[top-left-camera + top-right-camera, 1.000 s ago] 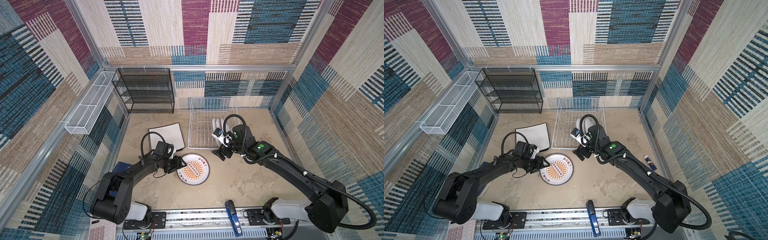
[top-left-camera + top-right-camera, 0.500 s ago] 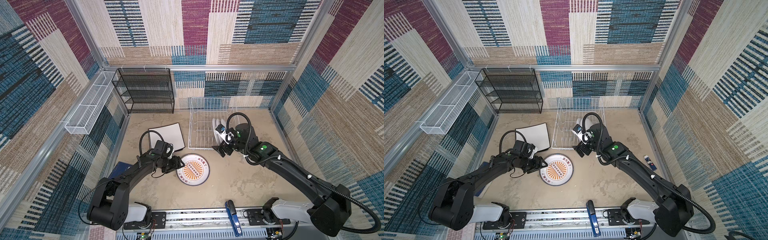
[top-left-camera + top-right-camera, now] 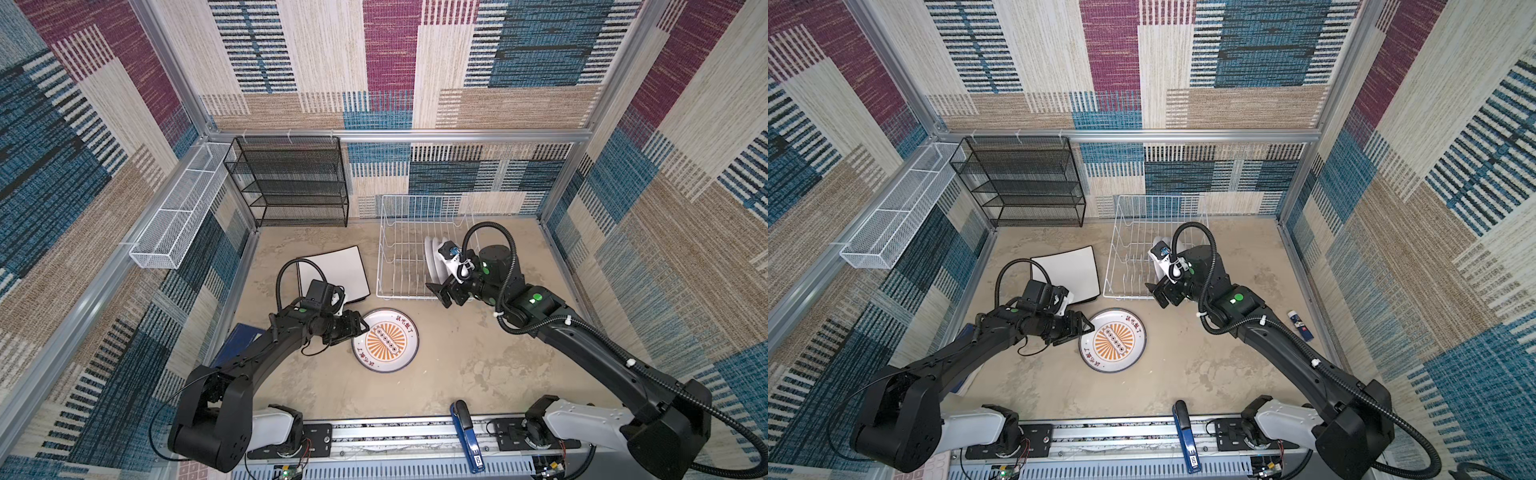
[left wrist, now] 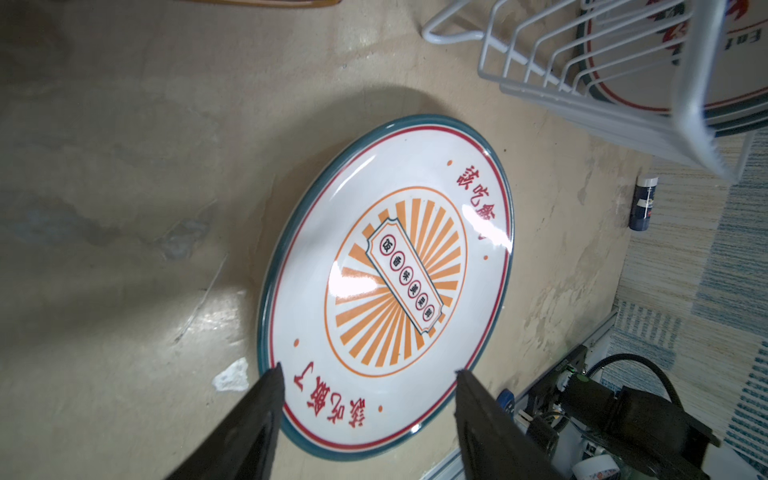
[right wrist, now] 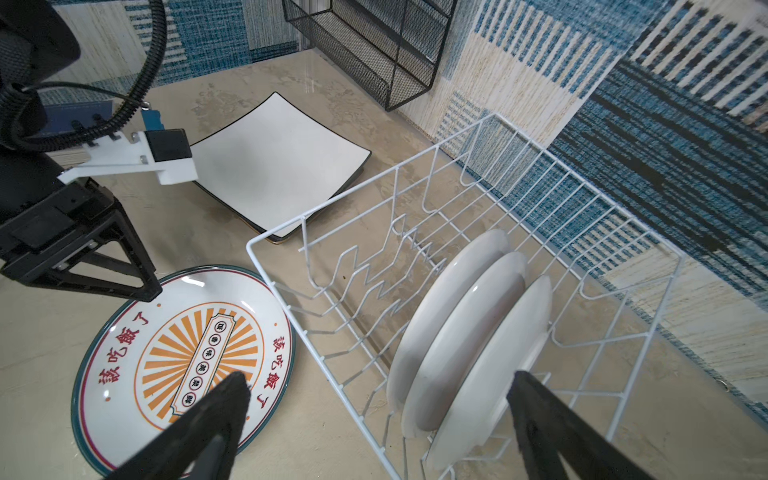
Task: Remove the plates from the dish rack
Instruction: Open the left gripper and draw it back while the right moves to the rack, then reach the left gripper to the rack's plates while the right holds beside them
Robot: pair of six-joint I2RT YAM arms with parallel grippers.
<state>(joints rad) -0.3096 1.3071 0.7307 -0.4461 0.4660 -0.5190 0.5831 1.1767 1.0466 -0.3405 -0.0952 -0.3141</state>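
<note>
The white wire dish rack stands at the back, right of centre. Three round white plates stand on edge in it. A round sunburst plate lies face up on the floor. A square white plate lies behind it. My left gripper is open just over the sunburst plate's left rim, holding nothing. My right gripper is open wide at the rack's front right corner, in front of the standing plates.
A black mesh shelf stands against the back wall. A long white mesh basket hangs on the left wall. A blue stapler lies on the front rail, a blue book under my left arm, a small tube at the right wall.
My right gripper has risen a little. My left gripper stays at the sunburst plate's rim.
</note>
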